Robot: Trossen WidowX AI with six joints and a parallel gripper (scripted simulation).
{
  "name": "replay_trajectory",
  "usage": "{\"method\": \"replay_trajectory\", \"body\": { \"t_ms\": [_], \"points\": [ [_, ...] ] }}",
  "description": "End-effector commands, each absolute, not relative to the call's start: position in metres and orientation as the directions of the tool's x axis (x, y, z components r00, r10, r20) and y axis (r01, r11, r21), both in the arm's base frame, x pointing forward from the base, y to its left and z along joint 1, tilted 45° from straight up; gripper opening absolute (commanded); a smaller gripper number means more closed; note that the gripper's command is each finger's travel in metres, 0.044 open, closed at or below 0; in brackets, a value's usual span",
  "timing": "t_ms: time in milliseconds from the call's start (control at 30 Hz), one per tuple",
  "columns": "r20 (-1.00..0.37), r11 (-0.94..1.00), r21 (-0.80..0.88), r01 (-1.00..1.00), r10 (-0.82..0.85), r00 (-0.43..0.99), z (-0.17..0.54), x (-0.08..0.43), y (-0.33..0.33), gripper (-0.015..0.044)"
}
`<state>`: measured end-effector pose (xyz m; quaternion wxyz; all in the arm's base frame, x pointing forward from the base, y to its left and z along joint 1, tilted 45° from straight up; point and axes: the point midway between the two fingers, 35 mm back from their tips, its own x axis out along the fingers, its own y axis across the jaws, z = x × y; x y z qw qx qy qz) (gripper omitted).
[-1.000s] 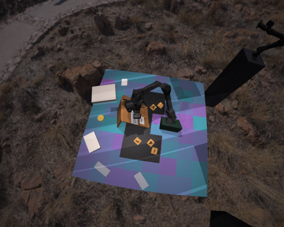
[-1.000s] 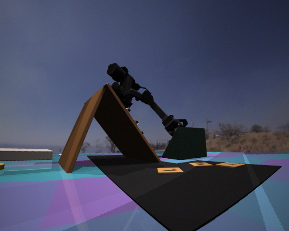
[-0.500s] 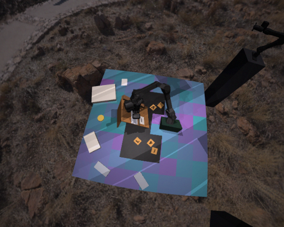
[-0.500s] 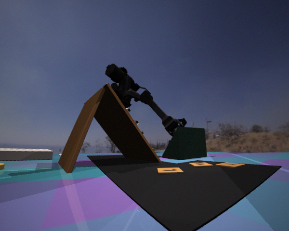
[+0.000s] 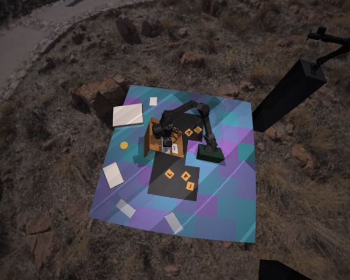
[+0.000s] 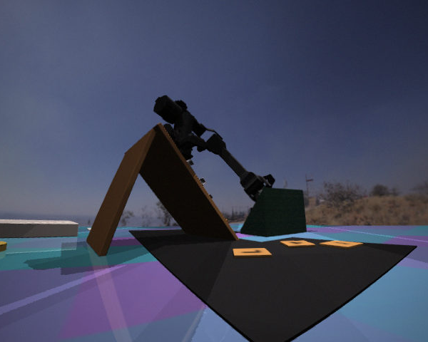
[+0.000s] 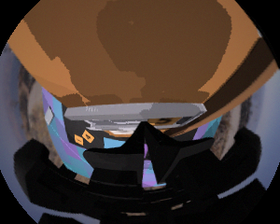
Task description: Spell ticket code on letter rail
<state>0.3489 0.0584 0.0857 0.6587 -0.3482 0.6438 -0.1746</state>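
The brown board [image 5: 154, 146] [image 6: 185, 209] [image 7: 163, 47] leans on its stand. The grey rail [image 7: 135, 110] crosses its face; a tile [image 7: 165, 121] with a dark mark, partly hidden, sits toward its right in the wrist view. My gripper [image 7: 143, 124] is shut and empty, its tips close in front of the rail; the arm hides them in the top view. The white ticket [image 5: 175, 148] is on the board's lower part, its print unreadable. Loose orange tiles [image 5: 169, 174] [image 5: 185, 175] [image 5: 190, 186] lie on the near mat, two more [image 5: 188, 132] [image 5: 198, 129] beyond the board.
The black mat [image 5: 160, 189] [image 6: 243, 294] extends from the board. The dark green arm base [image 5: 210, 154] [image 6: 280, 213] stands opposite the board's face. A large white box [image 5: 128, 115], a white block [image 5: 113, 175], a yellow disc [image 5: 123, 145] and pale cards [image 5: 126, 207] [image 5: 173, 223] are around.
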Motion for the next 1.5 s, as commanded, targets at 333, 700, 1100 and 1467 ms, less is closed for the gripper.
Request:
{"method": "replay_trajectory", "body": {
  "t_ms": [333,700,1100,1467],
  "points": [
    [-0.725,0.694,-0.685,-0.220,-0.680,0.111,0.0830,0.3534,0.0556,0.0000],
    [-0.725,0.694,-0.685,-0.220,-0.680,0.111,0.0861,0.3527,0.0540,0.0000],
    [-0.725,0.694,-0.685,-0.220,-0.680,0.111,0.0886,0.3537,0.0509,0.0000],
    [-0.724,0.694,-0.686,-0.220,-0.680,0.111,0.0910,0.3545,0.0483,0.0000]
  ]
}}
